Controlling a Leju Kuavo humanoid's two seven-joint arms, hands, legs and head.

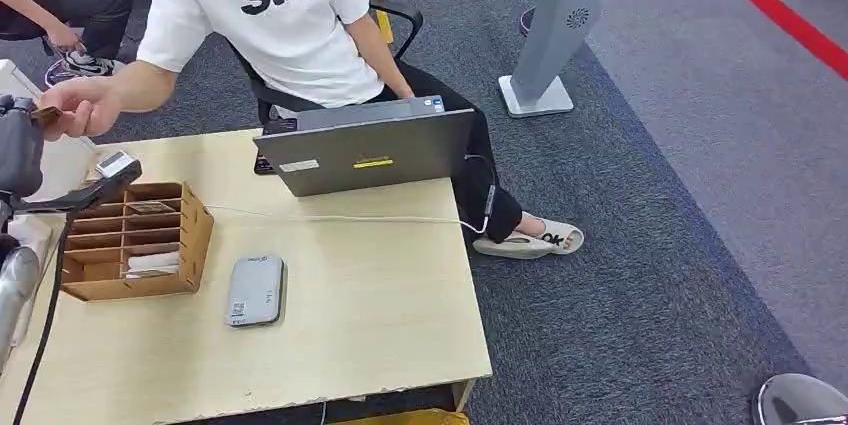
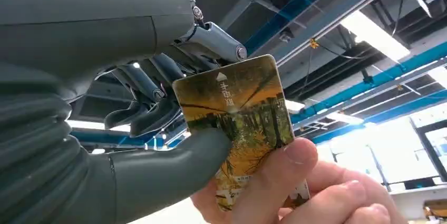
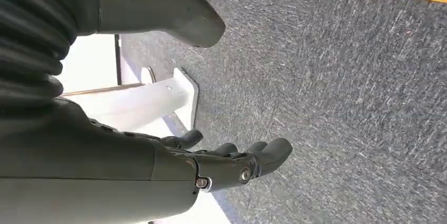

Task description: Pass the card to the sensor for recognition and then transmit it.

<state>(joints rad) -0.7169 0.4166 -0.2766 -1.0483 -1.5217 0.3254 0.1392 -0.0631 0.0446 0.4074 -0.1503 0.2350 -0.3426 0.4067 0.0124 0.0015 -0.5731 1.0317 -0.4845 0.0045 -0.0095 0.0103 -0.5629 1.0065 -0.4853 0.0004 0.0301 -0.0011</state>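
Note:
My left hand [image 1: 20, 150] is raised at the table's far left and pinches a yellow-brown card [image 2: 237, 113] between thumb [image 2: 174, 166] and fingers. A person's hand [image 2: 295, 187] grips the same card from its other end; in the head view that hand [image 1: 82, 105] reaches in from a seated person in a white T-shirt, and the card [image 1: 45, 115] shows as a small dark sliver. The grey card sensor [image 1: 256, 290] lies flat on the wooden table [image 1: 380, 325], well away from the card. My right hand [image 3: 232, 163] hangs over the carpet, fingers loosely spread, holding nothing.
A wooden slotted card box [image 1: 135, 240] with a few cards stands left of the sensor. A grey laptop [image 1: 365, 150] sits at the table's far edge, with a white cable [image 1: 330, 217] running across in front of it. A grey kiosk stand [image 1: 550, 35] stands on the carpet.

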